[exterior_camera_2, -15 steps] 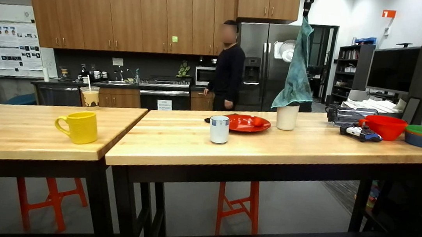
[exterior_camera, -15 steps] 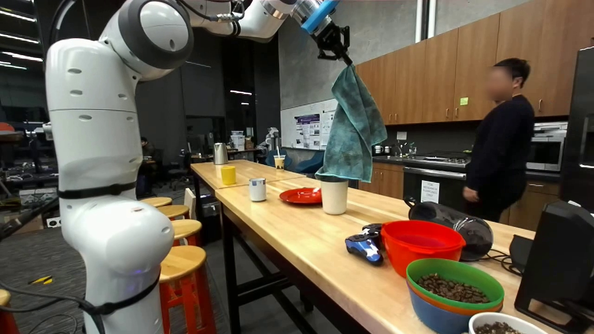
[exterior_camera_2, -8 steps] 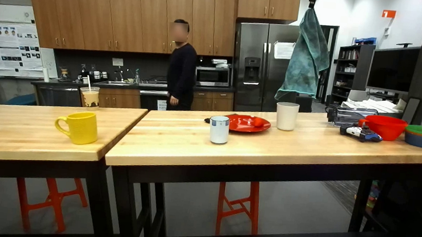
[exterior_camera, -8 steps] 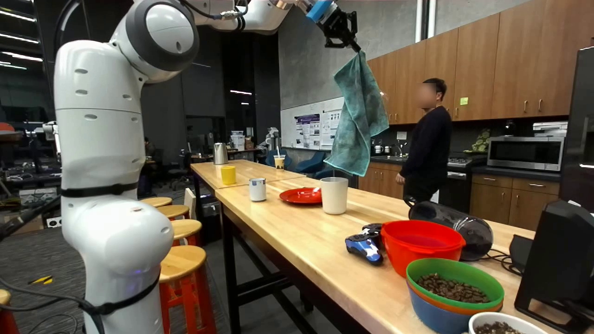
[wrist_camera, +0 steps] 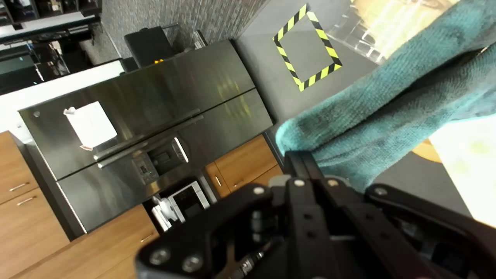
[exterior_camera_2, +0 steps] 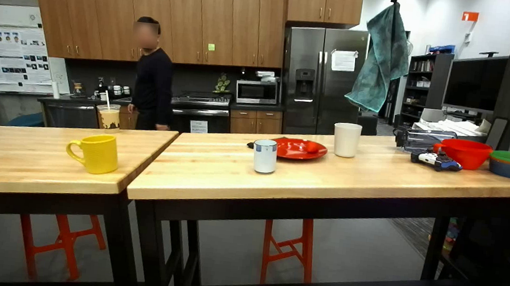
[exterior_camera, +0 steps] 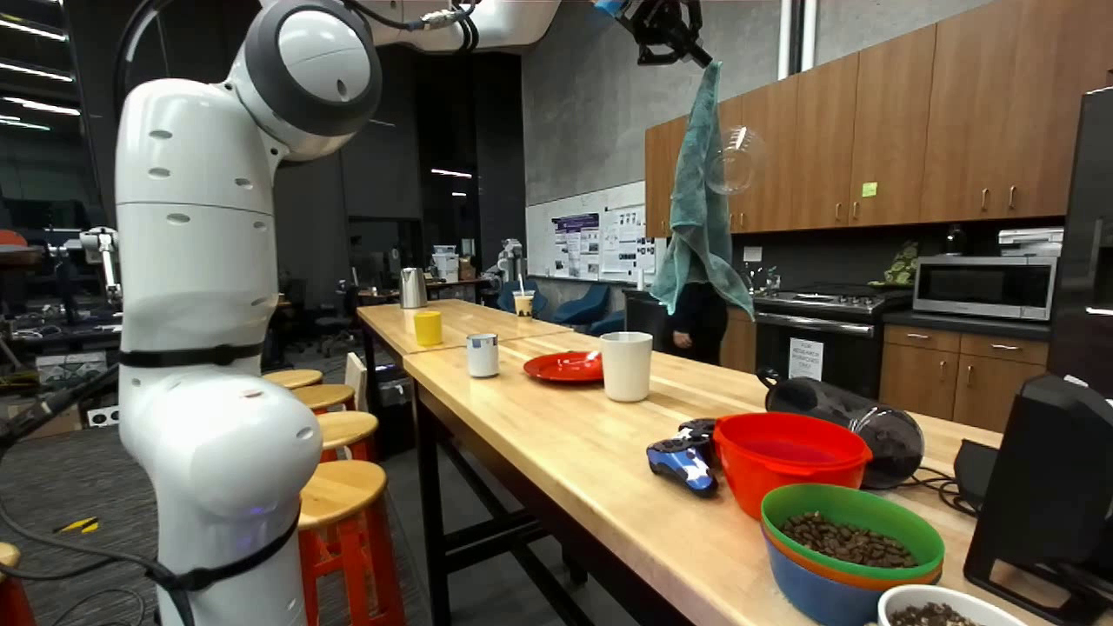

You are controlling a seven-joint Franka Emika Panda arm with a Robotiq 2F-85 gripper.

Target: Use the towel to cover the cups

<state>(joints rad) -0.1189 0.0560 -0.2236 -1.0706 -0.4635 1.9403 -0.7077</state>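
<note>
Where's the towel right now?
In an exterior view, the towel hangs at upper right from the gripper, above and right of the cream cup, partly in front of the fridge.

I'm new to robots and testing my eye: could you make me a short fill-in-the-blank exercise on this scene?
Of the towel and the plate, the gripper holds the ____.
The cream-colored cup is ____ (covered or uncovered).
The handled mug is colored ____.
The stacked bowls run, top to bottom, green, orange and ____.
Missing words: towel; uncovered; yellow; blue.
</note>
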